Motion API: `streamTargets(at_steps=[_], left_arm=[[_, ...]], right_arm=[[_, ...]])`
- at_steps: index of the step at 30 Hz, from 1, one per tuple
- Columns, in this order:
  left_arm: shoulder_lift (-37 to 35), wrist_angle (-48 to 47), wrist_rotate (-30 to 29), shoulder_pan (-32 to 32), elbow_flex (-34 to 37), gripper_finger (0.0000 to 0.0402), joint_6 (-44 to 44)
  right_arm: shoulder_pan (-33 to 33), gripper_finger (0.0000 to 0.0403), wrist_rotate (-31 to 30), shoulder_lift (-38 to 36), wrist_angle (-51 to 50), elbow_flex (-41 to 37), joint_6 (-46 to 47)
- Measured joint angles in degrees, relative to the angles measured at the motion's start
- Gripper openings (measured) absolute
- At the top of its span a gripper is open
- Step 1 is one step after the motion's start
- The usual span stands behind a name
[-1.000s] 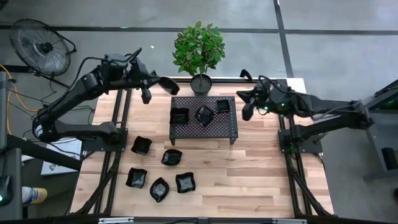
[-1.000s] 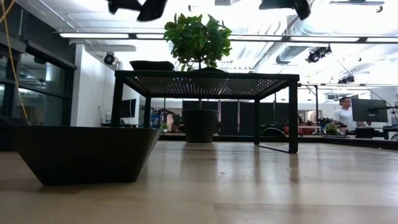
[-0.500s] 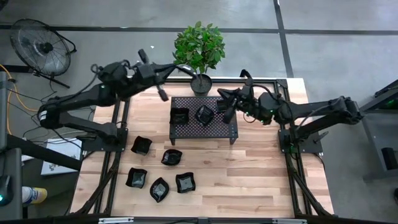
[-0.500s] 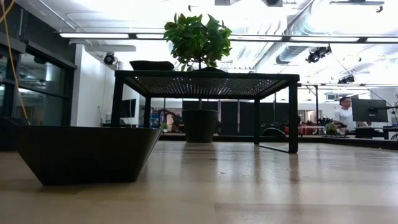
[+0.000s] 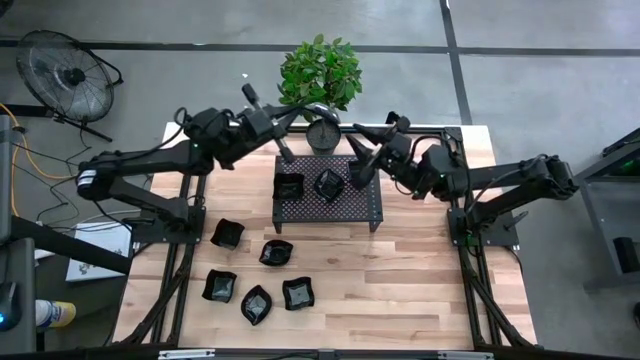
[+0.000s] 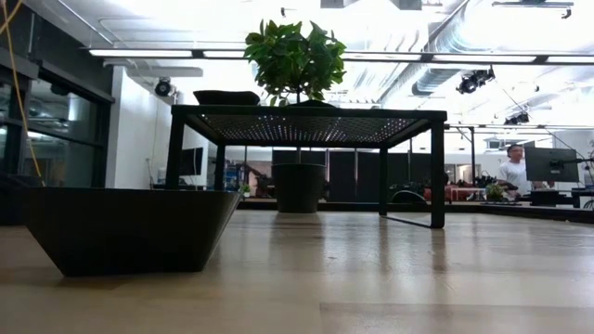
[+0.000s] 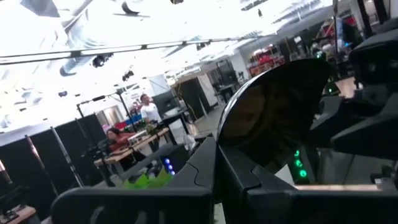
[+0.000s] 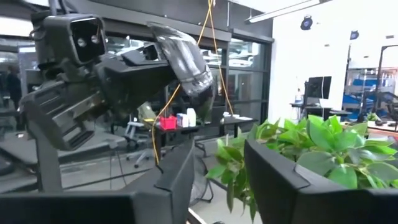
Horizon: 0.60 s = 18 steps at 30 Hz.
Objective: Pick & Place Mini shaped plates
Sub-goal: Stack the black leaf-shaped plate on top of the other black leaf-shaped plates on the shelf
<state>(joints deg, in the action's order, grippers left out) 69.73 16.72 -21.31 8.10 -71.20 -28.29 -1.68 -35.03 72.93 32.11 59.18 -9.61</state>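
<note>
Over the far right of the rack [image 5: 340, 207] my right gripper [image 5: 356, 172] hovers with fingers released, nothing between them. Two mini shaped plates [image 5: 289, 186] sit on the rack's left half, and five more lie on the bench [image 5: 400, 280] nearer left. Another plate lies beneath the right gripper, partly hidden by it. My left gripper [image 5: 284, 152], fingers clenched on the rim of a black mini shaped plate, hangs close by at the rack's far left corner. To do this well, I would come straight down, straddle one rim squarely, and keep both arms apart.

Potted plant [image 5: 320, 80]; perforated rack [image 5: 372, 205]; fan [image 5: 65, 73]
</note>
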Motion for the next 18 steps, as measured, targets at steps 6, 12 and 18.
streamTargets(at_steps=[6,12,18], left_arm=[[0.73,0.19,0.33,0.0,0.02,0.0,0.02],[0.69,0.23,0.15,0.11,0.02,0.0,-0.19],[0.69,0.02,0.06,0.11,0.02,0.0,-0.39]], right_arm=[[1.81,0.0153,1.26,0.02,1.3,0.0,0.48],[2.48,0.014,5.08,0.02,2.26,0.0,0.54],[2.44,0.0134,6.29,2.44,6.02,0.0,0.26]])
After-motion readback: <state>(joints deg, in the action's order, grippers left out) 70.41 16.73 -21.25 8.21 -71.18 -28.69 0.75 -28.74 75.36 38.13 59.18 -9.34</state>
